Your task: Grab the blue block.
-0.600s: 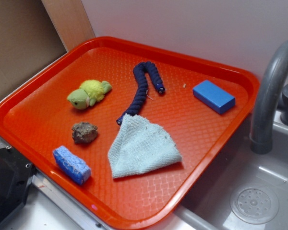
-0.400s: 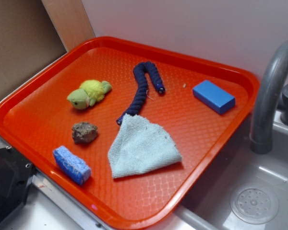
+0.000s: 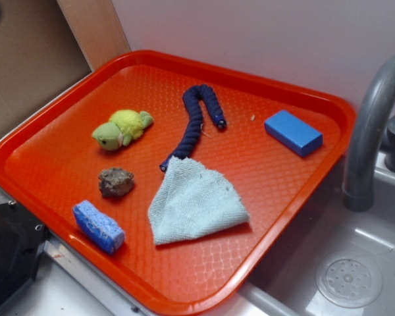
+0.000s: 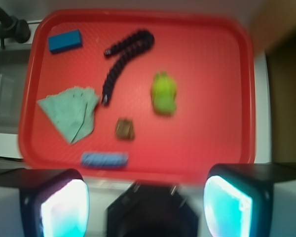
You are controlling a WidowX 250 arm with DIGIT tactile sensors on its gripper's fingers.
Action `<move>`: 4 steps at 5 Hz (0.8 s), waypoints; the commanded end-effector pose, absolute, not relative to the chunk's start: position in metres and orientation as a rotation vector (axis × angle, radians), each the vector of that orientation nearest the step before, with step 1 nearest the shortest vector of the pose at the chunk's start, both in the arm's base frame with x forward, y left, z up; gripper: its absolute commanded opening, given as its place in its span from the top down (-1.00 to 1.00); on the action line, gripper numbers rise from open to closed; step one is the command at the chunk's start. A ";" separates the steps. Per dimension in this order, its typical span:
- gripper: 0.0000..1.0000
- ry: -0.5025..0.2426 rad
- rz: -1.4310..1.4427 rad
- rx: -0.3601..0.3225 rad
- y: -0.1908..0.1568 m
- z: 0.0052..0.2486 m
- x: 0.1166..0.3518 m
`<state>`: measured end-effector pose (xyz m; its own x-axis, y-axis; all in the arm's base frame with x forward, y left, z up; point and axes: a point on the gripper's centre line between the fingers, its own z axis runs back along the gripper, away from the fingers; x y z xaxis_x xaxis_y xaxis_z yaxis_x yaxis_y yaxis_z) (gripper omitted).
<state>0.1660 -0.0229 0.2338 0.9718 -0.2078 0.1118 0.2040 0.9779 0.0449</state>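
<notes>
Hovering high with gripper (image 4: 145, 205) fingers spread apart, nothing held; blue block (image 4: 65, 41) at tray (image 4: 212, 148) upper left in wrist view, so descend there, avoiding the paler sponge (image 4: 104, 159).

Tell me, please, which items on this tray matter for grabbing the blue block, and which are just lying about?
Needed:
blue block
end effector

Lying about:
blue sponge
green plush toy
dark braided rope
light cloth
brown lump
</notes>
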 end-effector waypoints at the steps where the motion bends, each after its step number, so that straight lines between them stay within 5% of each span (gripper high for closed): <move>1: -1.00 -0.178 -0.724 0.064 -0.075 0.214 0.236; 3: -1.00 -0.189 -1.108 0.083 -0.112 0.157 0.294; 4: -1.00 -0.156 -1.259 0.014 -0.128 0.131 0.304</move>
<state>0.3104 -0.1141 0.1117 0.3159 -0.9462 0.0706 0.9468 0.3191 0.0404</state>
